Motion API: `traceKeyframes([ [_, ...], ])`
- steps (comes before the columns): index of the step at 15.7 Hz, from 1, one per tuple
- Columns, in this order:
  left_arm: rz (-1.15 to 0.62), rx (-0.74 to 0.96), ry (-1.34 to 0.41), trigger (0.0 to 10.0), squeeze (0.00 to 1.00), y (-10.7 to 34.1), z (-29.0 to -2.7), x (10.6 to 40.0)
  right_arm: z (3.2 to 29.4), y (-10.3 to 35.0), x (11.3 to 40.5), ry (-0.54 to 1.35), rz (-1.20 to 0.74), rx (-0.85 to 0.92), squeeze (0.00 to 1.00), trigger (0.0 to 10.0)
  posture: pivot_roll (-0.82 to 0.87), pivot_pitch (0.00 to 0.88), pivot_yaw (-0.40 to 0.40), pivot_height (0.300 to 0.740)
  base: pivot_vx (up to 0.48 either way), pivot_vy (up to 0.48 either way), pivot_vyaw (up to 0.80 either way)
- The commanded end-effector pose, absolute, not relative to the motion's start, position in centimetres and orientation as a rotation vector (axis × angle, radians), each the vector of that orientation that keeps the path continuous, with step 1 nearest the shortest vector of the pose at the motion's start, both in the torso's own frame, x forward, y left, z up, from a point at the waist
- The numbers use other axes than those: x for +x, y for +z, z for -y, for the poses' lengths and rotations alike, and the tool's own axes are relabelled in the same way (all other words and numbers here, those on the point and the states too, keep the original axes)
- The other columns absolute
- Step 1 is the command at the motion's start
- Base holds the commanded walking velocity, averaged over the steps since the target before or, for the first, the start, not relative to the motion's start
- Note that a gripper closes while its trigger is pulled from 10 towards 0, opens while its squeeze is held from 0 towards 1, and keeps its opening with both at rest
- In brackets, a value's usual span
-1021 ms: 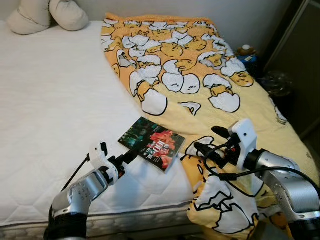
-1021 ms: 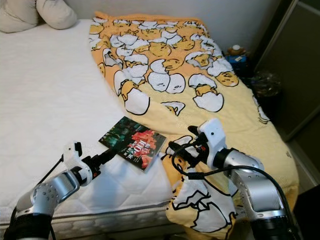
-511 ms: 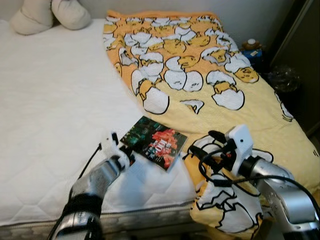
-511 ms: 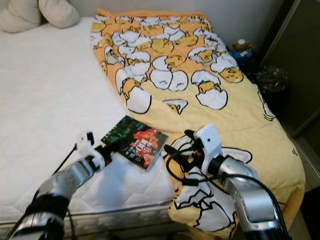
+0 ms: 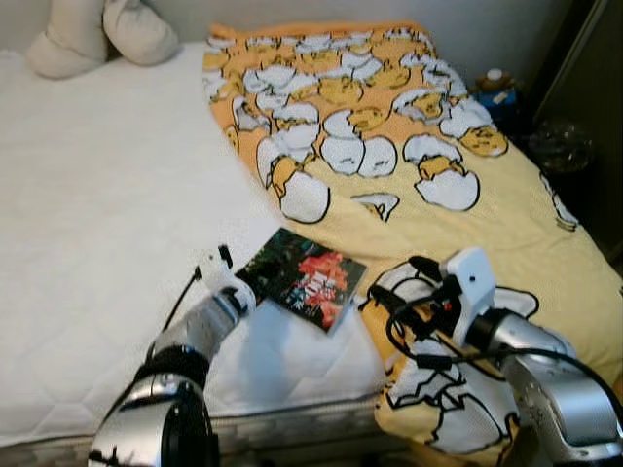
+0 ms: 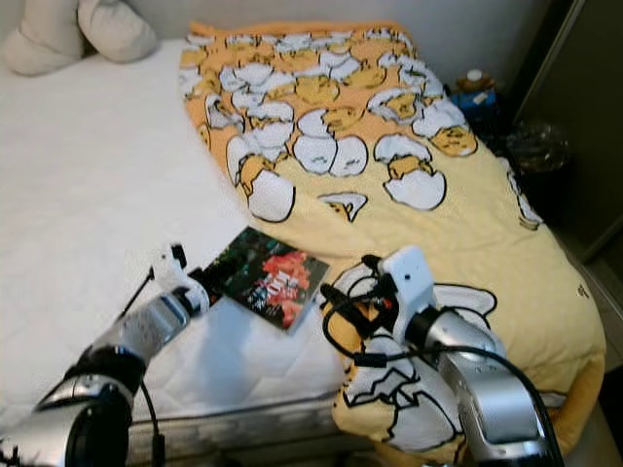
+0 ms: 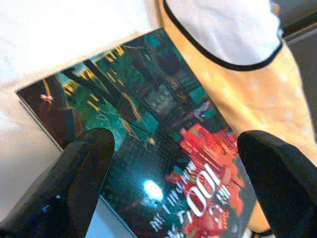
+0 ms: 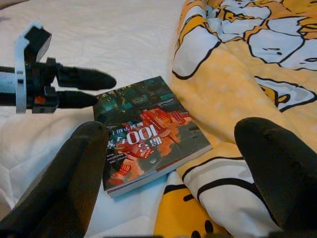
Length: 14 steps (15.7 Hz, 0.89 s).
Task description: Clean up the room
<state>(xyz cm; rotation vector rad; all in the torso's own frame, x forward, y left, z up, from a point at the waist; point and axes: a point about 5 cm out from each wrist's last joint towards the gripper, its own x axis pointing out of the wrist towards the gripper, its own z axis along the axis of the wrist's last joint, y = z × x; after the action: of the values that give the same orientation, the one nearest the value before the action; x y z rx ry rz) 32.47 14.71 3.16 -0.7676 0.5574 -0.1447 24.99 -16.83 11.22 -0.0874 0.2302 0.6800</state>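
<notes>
Book (image 5: 304, 281) — a paperback with a dark green and red cover bearing "100" in white; it lies flat on the white mattress (image 5: 97, 214) near the bed's foot edge, its far corner touching the edge of the blanket.

Blanket (image 5: 389, 136) — yellow-orange, printed with cracked-egg cartoon figures; it is spread over the robot's right half of the bed, and its near corner hangs bunched over the foot edge below the right arm.

Left gripper (image 8: 101, 89) — it reaches in low over the mattress to the book's near-left corner. In the right wrist view its two black fingers (image 8: 84, 78) stand a narrow gap apart, one above the other, with tips at the book's corner; whether they touch the cover cannot be told. In the left wrist view the fingers frame the cover with nothing between them.

Right gripper (image 5: 399, 287) — it hovers just beside the book on the blanket side, over the bunched corner. Its fingers (image 8: 277, 168) are spread wide, holding nothing, and point toward the book.

Pillows (image 5: 97, 34) — two, cream-coloured, side by side at the far left corner of the mattress against the wall.

Beside the bed, far right — a small blue container (image 5: 492, 92) with a rounded top on the dark floor; detail is too small to tell.
</notes>
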Motion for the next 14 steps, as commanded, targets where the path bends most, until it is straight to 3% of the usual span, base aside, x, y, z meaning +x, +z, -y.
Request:
traceKeyframes([
  [1,-0.599,-0.746,-0.05,10.0,0.0,2.1,-15.6,31.9,16.7,11.5,25.0,0.675,-0.22,-0.097,0.0,10.0,-0.13,0.022,0.081,0.74,0.0,0.0,0.0],
  [4,-0.609,-0.745,0.082,10.0,0.0,1.4,-17.1,31.5,16.6,11.5,25.0,0.67,-0.219,-0.1,0.0,10.0,-0.14,0.031,0.08,0.74,0.0,0.0,0.0],
  [7,-0.567,-0.824,0.094,10.0,0.0,1.6,-17.3,31.7,16.5,11.6,25.0,0.676,-0.223,-0.095,0.0,10.0,-0.15,0.058,0.066,0.74,0.0,0.0,0.0],
  [14,-0.482,-0.982,-0.093,10.0,0.0,3.2,-15.5,32.8,16.1,12.3,25.1,0.679,-0.216,-0.079,0.0,10.0,-0.14,0.18,0.055,0.74,0.0,0.0,0.0],
])
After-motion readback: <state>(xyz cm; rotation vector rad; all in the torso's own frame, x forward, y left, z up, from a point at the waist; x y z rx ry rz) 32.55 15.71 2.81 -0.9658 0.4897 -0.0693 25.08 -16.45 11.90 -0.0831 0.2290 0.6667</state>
